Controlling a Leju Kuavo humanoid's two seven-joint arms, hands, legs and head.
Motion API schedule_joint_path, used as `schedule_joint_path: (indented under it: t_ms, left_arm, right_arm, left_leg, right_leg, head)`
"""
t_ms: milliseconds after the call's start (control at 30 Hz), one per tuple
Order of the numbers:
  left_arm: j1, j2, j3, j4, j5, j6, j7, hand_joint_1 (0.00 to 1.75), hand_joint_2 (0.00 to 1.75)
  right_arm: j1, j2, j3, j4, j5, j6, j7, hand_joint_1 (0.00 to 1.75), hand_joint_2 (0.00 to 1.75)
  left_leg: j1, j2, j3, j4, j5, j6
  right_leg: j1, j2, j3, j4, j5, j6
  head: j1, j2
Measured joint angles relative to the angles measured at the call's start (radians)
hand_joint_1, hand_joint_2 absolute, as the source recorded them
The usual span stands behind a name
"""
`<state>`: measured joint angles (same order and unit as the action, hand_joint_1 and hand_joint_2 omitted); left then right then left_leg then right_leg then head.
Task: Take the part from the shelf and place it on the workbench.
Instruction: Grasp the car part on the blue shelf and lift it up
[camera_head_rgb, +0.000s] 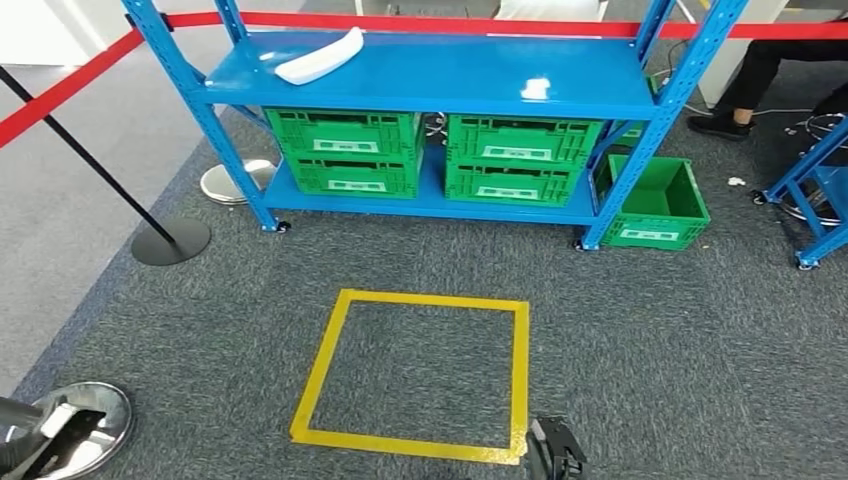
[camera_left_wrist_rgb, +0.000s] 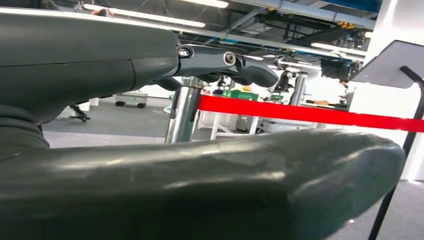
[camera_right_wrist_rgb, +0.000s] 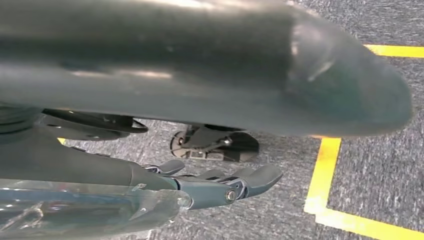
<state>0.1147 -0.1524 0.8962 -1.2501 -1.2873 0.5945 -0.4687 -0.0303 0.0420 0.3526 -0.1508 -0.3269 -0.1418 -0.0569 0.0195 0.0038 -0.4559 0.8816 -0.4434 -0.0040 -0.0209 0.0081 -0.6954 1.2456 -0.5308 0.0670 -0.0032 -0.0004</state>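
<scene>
Grey fingers (camera_left_wrist_rgb: 245, 67) of the left hand (camera_left_wrist_rgb: 150, 125) lay extended and apart, holding nothing. Right hand (camera_right_wrist_rgb: 200, 130): fingers (camera_right_wrist_rgb: 250, 180) likewise loosely spread above the carpet (camera_head_rgb: 650, 350), empty; its tips showed in the head view near the yellow floor square (camera_head_rgb: 420, 370). Part (camera_head_rgb: 320, 57): white, elongated, curved, lying on the top board of the blue shelf (camera_head_rgb: 450, 75), toward its left end, well apart from both hands and beyond the square. Green crates (camera_head_rgb: 345, 150) stood on the lower board. Step judged: approach. Advised: close on the shelf squarely, raise one hand over the part's middle, fingers wide across its narrow width.
</scene>
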Motion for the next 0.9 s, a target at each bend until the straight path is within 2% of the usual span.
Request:
schedule_joint_path:
  t_ms: [33, 67, 100, 133, 167, 200, 233, 267, 300, 333, 367, 400, 467, 500, 533, 567, 633, 667, 700, 767, 800, 833, 867, 900]
  left_arm:
    - [0.008, 0.015, -0.016, -0.014, 0.003, -0.014, 0.02, 0.0, 0.0]
    - [0.015, 0.033, -0.031, -0.027, 0.006, -0.029, 0.041, 0.0, 0.0]
    - [0.021, 0.054, -0.044, -0.042, 0.012, -0.046, 0.06, 0.0, 0.0]
    - [0.025, 0.076, -0.058, -0.057, 0.017, -0.063, 0.079, 0.0, 0.0]
    - [0.028, 0.1, -0.071, -0.072, 0.023, -0.077, 0.096, 0.0, 0.0]
    - [0.03, 0.123, -0.085, -0.085, 0.028, -0.09, 0.112, 0.0, 0.0]
    - [0.033, 0.143, -0.099, -0.095, 0.033, -0.103, 0.127, 0.0, 0.0]
    - [0.034, 0.167, -0.114, -0.102, 0.04, -0.117, 0.143, 0.0, 0.0]
    - [0.033, 0.191, -0.129, -0.106, 0.049, -0.132, 0.158, 0.0, 0.0]
    - [0.031, 0.218, -0.145, -0.109, 0.059, -0.147, 0.174, 0.0, 0.0]
    - [0.027, 0.247, -0.162, -0.11, 0.07, -0.162, 0.188, 0.0, 0.0]
    - [0.023, 0.276, -0.179, -0.11, 0.08, -0.173, 0.202, 0.0, 0.0]
    - [0.02, 0.327, -0.215, -0.109, 0.099, -0.188, 0.232, 0.0, 0.0]
    - [0.019, 0.349, -0.233, -0.107, 0.108, -0.192, 0.246, 0.0, 0.0]
    - [0.017, 0.372, -0.253, -0.104, 0.116, -0.194, 0.259, 0.0, 0.0]
    - [0.013, 0.394, -0.272, -0.099, 0.123, -0.196, 0.269, 0.0, 0.0]
    - [0.001, 0.435, -0.306, -0.086, 0.135, -0.198, 0.286, 0.0, 0.0]
    - [-0.005, 0.453, -0.323, -0.077, 0.14, -0.198, 0.292, 0.0, 0.0]
    - [-0.01, 0.47, -0.341, -0.069, 0.142, -0.197, 0.297, 0.0, 0.0]
    - [-0.022, 0.497, -0.378, -0.056, 0.146, -0.194, 0.303, 0.0, 0.0]
    - [-0.026, 0.509, -0.397, -0.052, 0.149, -0.191, 0.304, 0.0, 0.0]
    - [-0.03, 0.519, -0.414, -0.047, 0.154, -0.188, 0.304, 0.0, 0.0]
    - [-0.032, 0.529, -0.433, -0.043, 0.161, -0.185, 0.304, 0.0, 0.0]
    - [-0.033, 0.538, -0.45, -0.04, 0.169, -0.183, 0.305, 0.0, 0.0]
  right_arm:
    - [0.001, 0.0, 0.0, 0.0, 0.001, 0.001, 0.0, 0.0, 0.0]
    - [0.0, 0.0, 0.0, 0.0, 0.003, 0.003, 0.0, 0.0, 0.0]
    - [0.0, 0.002, 0.0, 0.0, 0.004, 0.005, 0.001, 0.0, 0.0]
    - [-0.002, 0.003, 0.0, 0.0, 0.006, 0.006, 0.003, 0.0, 0.0]
    - [-0.003, 0.005, 0.001, 0.0, 0.008, 0.008, 0.005, 0.0, 0.0]
    - [-0.004, 0.005, 0.001, 0.0, 0.01, 0.009, 0.007, 0.0, 0.0]
    - [-0.004, 0.004, 0.0, 0.0, 0.012, 0.009, 0.009, 0.0, 0.0]
    - [-0.002, 0.002, 0.001, 0.0, 0.015, 0.009, 0.011, 0.0, 0.0]
    - [-0.001, 0.002, 0.002, 0.0, 0.018, 0.01, 0.012, 0.0, 0.0]
    - [-0.002, 0.001, 0.003, 0.0, 0.02, 0.012, 0.012, 0.0, 0.0]
    - [-0.003, 0.001, 0.005, 0.0, 0.023, 0.013, 0.013, 0.0, 0.0]
    - [-0.003, 0.001, 0.007, 0.0, 0.025, 0.014, 0.013, 0.0, 0.0]
    - [-0.002, 0.001, 0.012, 0.0, 0.03, 0.016, 0.013, 0.0, 0.0]
    - [-0.001, 0.001, 0.015, 0.0, 0.032, 0.018, 0.013, 0.0, 0.0]
    - [0.0, 0.001, 0.018, 0.0, 0.035, 0.019, 0.013, 0.0, 0.0]
    - [0.001, 0.001, 0.02, 0.0, 0.037, 0.02, 0.013, 0.0, 0.0]
    - [0.001, 0.001, 0.023, 0.0, 0.041, 0.022, 0.013, 0.0, 0.0]
    - [0.001, 0.001, 0.024, 0.0, 0.042, 0.024, 0.013, 0.0, 0.0]
    - [0.0, 0.001, 0.025, 0.0, 0.044, 0.025, 0.013, 0.0, 0.0]
    - [-0.005, -0.001, 0.027, 0.0, 0.045, 0.026, 0.013, 0.0, 0.0]
    - [-0.008, -0.002, 0.028, -0.001, 0.046, 0.027, 0.012, 0.0, 0.0]
    - [-0.012, -0.002, 0.03, -0.001, 0.046, 0.027, 0.012, 0.0, 0.0]
    - [-0.016, -0.003, 0.032, -0.001, 0.047, 0.027, 0.011, 0.0, 0.0]
    - [-0.017, -0.003, 0.033, -0.001, 0.047, 0.027, 0.012, 0.0, 0.0]
  left_leg:
    - [0.01, 0.0, 0.006, 0.002, -0.006, -0.012]
    - [0.021, -0.001, 0.013, 0.008, -0.014, -0.027]
    - [0.029, -0.002, 0.018, 0.017, -0.024, -0.043]
    - [0.036, -0.003, 0.018, 0.03, -0.036, -0.058]
    - [0.039, -0.004, 0.015, 0.04, -0.048, -0.07]
    - [0.039, -0.004, 0.012, 0.047, -0.055, -0.079]
    - [0.04, -0.005, 0.011, 0.051, -0.06, -0.084]
    - [0.041, -0.005, 0.01, 0.052, -0.063, -0.089]
    - [0.043, -0.005, 0.005, 0.066, -0.061, -0.093]
    - [0.043, -0.004, -0.015, 0.1, -0.063, -0.094]
    - [0.04, -0.004, -0.053, 0.158, -0.071, -0.093]
    - [0.036, -0.003, -0.104, 0.233, -0.087, -0.089]
    - [0.025, -0.003, -0.21, 0.363, -0.137, -0.079]
    - [0.02, -0.003, -0.244, 0.388, -0.154, -0.073]
    - [0.016, -0.003, -0.262, 0.379, -0.155, -0.065]
    - [0.011, -0.003, -0.265, 0.341, -0.131, -0.058]
    - [0.004, -0.002, -0.255, 0.222, -0.018, -0.043]
    - [0.002, -0.002, -0.249, 0.17, 0.033, -0.04]
    - [0.0, -0.002, -0.242, 0.132, 0.065, -0.038]
    - [0.001, -0.004, -0.221, 0.101, 0.068, -0.036]
    - [0.002, -0.006, -0.206, 0.095, 0.069, -0.032]
    - [0.001, -0.007, -0.189, 0.093, 0.068, -0.027]
    - [-0.001, -0.007, -0.172, 0.093, 0.065, -0.02]
    - [-0.004, -0.007, -0.155, 0.093, 0.054, -0.014]
  right_leg:
    - [-0.008, -0.001, 0.009, -0.027, 0.026, 0.013]
    - [-0.018, -0.002, 0.035, -0.089, 0.068, 0.03]
    - [-0.024, 0.003, 0.062, -0.147, 0.097, 0.049]
    - [-0.029, 0.007, 0.081, -0.194, 0.105, 0.052]
    - [-0.031, 0.011, 0.09, -0.212, 0.102, 0.046]
    - [-0.029, 0.015, 0.085, -0.205, 0.086, 0.029]
    - [-0.028, 0.014, 0.082, -0.198, 0.076, 0.004]
    - [-0.027, 0.016, 0.082, -0.19, 0.078, -0.012]
    - [-0.026, 0.018, 0.086, -0.188, 0.074, -0.022]
    - [-0.024, 0.018, 0.093, -0.188, 0.069, -0.03]
    - [-0.021, 0.019, 0.101, -0.191, 0.063, -0.037]
    - [-0.018, 0.018, 0.108, -0.194, 0.058, -0.042]
    - [-0.013, 0.019, 0.127, -0.198, 0.042, -0.049]
    - [-0.011, 0.02, 0.14, -0.2, 0.032, -0.051]
    - [-0.01, 0.021, 0.157, -0.201, 0.021, -0.052]
    - [-0.009, 0.022, 0.176, -0.203, 0.008, -0.051]
    - [-0.007, 0.024, 0.211, -0.209, -0.018, -0.045]
    - [-0.005, 0.025, 0.227, -0.218, -0.034, -0.041]
    - [-0.002, 0.026, 0.246, -0.228, -0.047, -0.036]
    - [0.003, 0.026, 0.278, -0.244, -0.046, -0.026]
    - [0.003, 0.022, 0.282, -0.227, -0.033, -0.021]
    - [0.004, 0.016, 0.263, -0.184, -0.014, -0.017]
    - [0.004, 0.009, 0.228, -0.121, -0.006, -0.015]
    - [0.006, 0.003, 0.18, -0.048, -0.013, -0.015]
  head:
    - [0.0, 0.0]
    - [0.001, 0.0]
    - [0.003, 0.0]
    - [0.01, 0.0]
    - [0.013, 0.0]
    - [0.015, 0.0]
    - [0.013, 0.0]
    - [0.008, 0.0]
    - [0.004, 0.0]
    - [0.001, 0.0]
    - [-0.002, 0.0]
    - [-0.005, 0.0]
    - [-0.006, 0.0]
    - [-0.007, 0.0]
    - [-0.007, 0.0]
    - [-0.007, 0.0]
    - [-0.009, 0.0]
    - [-0.011, 0.0]
    - [-0.014, 0.0]
    - [-0.014, 0.0]
    - [-0.009, 0.0]
    - [-0.003, 0.0]
    - [0.002, 0.0]
    - [0.007, 0.0]
